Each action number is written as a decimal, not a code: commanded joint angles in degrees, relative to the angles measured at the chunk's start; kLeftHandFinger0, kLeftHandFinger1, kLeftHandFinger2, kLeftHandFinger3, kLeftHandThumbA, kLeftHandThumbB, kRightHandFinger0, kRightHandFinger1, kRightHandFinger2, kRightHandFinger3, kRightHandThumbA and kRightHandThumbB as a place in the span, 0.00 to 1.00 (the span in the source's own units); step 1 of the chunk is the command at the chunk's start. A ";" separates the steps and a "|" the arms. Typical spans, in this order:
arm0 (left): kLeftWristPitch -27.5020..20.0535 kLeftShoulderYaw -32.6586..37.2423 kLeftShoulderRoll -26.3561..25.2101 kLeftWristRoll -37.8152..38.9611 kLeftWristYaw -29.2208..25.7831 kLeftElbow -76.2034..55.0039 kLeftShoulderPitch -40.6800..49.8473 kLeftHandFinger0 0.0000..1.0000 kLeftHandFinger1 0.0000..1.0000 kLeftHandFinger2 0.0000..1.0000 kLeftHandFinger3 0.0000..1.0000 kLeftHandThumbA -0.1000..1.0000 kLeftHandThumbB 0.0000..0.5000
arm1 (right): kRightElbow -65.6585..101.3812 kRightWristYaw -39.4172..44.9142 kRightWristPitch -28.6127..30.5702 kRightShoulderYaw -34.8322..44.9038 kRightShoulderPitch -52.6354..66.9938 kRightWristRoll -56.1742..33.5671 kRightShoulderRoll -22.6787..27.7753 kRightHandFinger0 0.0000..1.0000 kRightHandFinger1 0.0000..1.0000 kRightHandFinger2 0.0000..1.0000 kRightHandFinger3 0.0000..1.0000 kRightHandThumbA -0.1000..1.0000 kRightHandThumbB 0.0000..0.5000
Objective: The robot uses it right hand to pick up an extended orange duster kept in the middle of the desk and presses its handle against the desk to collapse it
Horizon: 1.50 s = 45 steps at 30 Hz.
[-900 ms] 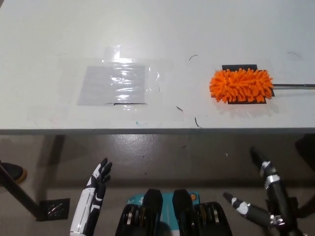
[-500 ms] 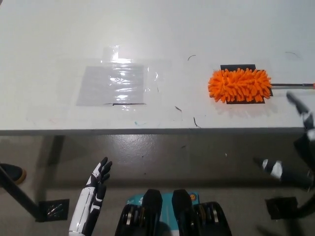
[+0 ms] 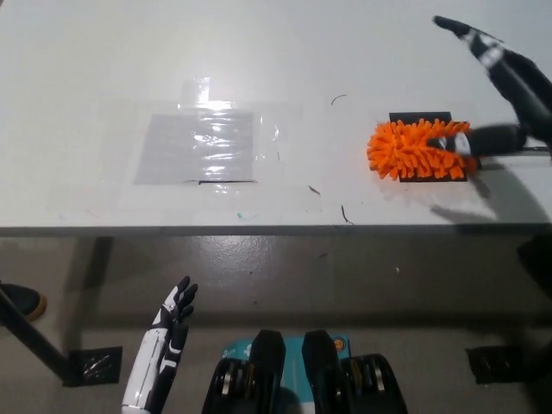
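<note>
Duster [image 3: 414,150] is seen at three o'clock on the surface [image 3: 285,60]. Right hand [image 3: 500,86], fingers spread and empty, should be lowered onto the handle, not the fluffy head. Left hand [image 3: 168,332] is rested, open, at seven o'clock.

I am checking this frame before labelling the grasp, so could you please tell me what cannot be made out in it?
- Head view: the orange duster handle runs under the right hand and off the right edge, so its length and extension are hidden.
- The black patch under the duster is mostly covered.
- The left hand, resting open below the desk, has its arm cut by the bottom edge.
</note>
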<state>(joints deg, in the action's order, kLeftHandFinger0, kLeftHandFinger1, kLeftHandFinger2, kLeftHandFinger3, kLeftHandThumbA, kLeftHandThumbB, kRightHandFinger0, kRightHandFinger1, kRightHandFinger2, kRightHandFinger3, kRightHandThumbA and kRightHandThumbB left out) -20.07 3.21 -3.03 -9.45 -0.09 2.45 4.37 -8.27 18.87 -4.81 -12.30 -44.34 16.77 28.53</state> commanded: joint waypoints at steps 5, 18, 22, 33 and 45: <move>-3.21 0.61 -0.08 -0.80 -0.42 -0.25 -0.56 1.00 1.00 1.00 1.00 1.00 0.24 | -20.15 10.50 -6.75 -5.66 -13.63 -0.21 -1.57 1.00 1.00 1.00 1.00 1.00 0.79; -2.37 1.17 -0.78 -1.70 0.02 -0.05 -1.32 1.00 1.00 1.00 1.00 1.00 0.25 | -45.16 9.96 -4.45 -11.15 -22.08 3.17 -5.37 1.00 1.00 1.00 1.00 1.00 0.93; -2.14 1.16 -0.90 -1.95 -0.12 -0.08 -1.53 1.00 1.00 1.00 1.00 1.00 0.24 | -48.38 9.63 -2.70 -11.21 -23.17 3.13 -5.95 1.00 1.00 1.00 1.00 1.00 0.92; -1.62 1.54 -1.08 -2.41 0.09 -0.22 -2.20 1.00 1.00 1.00 1.00 1.00 0.20 | -56.23 8.30 0.77 -14.98 -25.80 6.74 -7.04 1.00 1.00 1.00 1.00 1.00 0.97; -1.25 2.40 -1.58 -3.13 0.06 -0.48 -1.99 1.00 1.00 1.00 1.00 1.00 0.27 | -60.92 3.84 4.95 -14.64 -26.74 7.64 -8.67 1.00 1.00 1.00 1.00 0.93 0.81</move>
<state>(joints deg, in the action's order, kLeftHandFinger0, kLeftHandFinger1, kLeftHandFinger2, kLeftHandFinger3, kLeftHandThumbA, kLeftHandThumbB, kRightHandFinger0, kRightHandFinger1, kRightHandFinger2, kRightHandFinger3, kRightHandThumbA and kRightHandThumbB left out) -20.65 5.46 -4.33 -12.07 -0.06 2.98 3.02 -68.66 28.16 -4.76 -26.94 -67.08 22.78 20.00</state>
